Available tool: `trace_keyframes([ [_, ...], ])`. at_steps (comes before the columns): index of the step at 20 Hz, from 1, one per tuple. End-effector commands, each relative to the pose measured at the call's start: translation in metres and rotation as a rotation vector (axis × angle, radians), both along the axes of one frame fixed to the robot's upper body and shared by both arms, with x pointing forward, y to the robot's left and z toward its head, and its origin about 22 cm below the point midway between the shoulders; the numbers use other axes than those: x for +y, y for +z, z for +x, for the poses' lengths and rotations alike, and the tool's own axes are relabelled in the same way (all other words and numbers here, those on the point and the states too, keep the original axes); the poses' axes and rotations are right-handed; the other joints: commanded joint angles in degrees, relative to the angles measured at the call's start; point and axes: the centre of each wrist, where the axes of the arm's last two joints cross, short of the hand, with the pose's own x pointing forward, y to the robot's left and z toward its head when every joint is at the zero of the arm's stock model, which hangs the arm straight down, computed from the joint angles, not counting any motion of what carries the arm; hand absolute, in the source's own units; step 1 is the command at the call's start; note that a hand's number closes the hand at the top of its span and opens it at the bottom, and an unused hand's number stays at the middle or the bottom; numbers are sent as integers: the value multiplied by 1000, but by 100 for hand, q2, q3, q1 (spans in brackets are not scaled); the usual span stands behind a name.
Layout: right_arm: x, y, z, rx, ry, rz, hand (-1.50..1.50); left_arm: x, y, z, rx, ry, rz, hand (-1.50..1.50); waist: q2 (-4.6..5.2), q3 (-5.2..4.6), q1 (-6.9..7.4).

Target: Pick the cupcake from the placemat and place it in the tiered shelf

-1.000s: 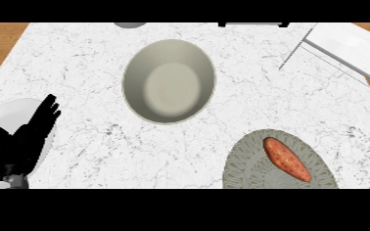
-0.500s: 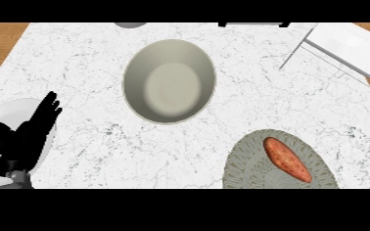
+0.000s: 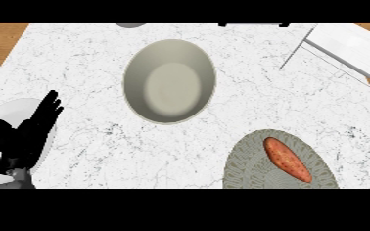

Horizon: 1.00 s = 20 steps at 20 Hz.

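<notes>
A grey-green ribbed placemat (image 3: pixel 249 169) lies at the lower right, cut off by the view's lower edge. On it rests an elongated orange-red item (image 3: pixel 288 159), lying slantwise; it looks more like a sweet potato than a cupcake. The white tiered shelf (image 3: pixel 339 46) with its thin grey frame stands at the upper right corner. My left hand (image 3: pixel 33 132) shows at the lower left edge, open with fingers pointing up, far from the placemat. My right hand does not show.
A large beige oval bowl (image 3: pixel 170 80) sits in the middle of the white marble counter (image 3: pixel 86 54). A small grey round thing (image 3: pixel 130 24) and a dark bar (image 3: pixel 253 24) peek in at the far edge. Wood shows past the counter's upper left corner.
</notes>
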Motion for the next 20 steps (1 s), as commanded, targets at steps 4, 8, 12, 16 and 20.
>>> trace_keyframes([
  [4, -17, -13, -6, -106, 52, 38, -150, 13, 9, -6, 0, -4, 6, 0, -16, -1, -30],
  [8, -27, 3, -9, -208, 53, 158, -150, 1, 7, 0, 4, -4, -14, 0, -11, -1, -24],
  [12, -25, 13, -13, -301, 101, 313, -150, -12, -14, -12, -2, 18, 4, 0, -32, -2, -50],
  [16, -37, 26, -37, -415, 117, 360, -150, 3, 5, -16, 7, -5, -10, 0, -50, 0, -67],
  [20, -46, 54, -67, -530, 124, 364, -150, -8, -17, -9, 3, 34, -2, 0, -41, -5, -131],
])
